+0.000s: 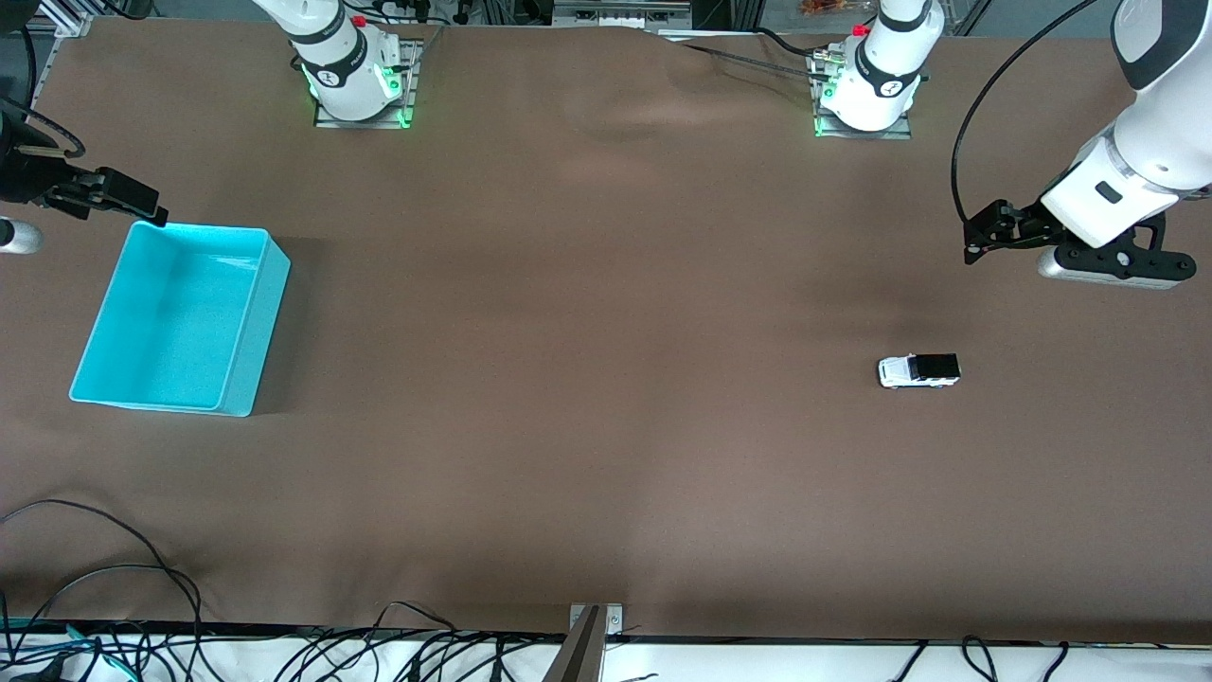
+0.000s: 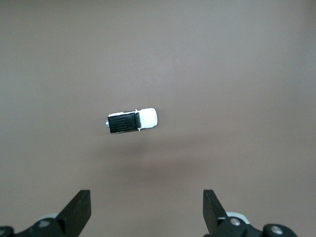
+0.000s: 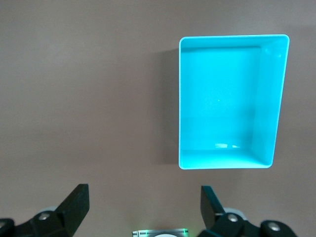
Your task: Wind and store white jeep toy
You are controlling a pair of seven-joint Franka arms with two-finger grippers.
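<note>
Toward the left arm's end of the brown table [image 1: 606,426], the white jeep toy [image 1: 918,370] sits alone on its wheels with open cloth all around it. The left gripper [image 1: 975,237] hangs above the table, fingers [image 2: 79,210] spread apart, holding nothing. The right gripper [image 1: 114,194], partly cut off at the picture's edge, hangs just beside the bin [image 1: 241,369], fingers [image 3: 74,205] apart too.
</note>
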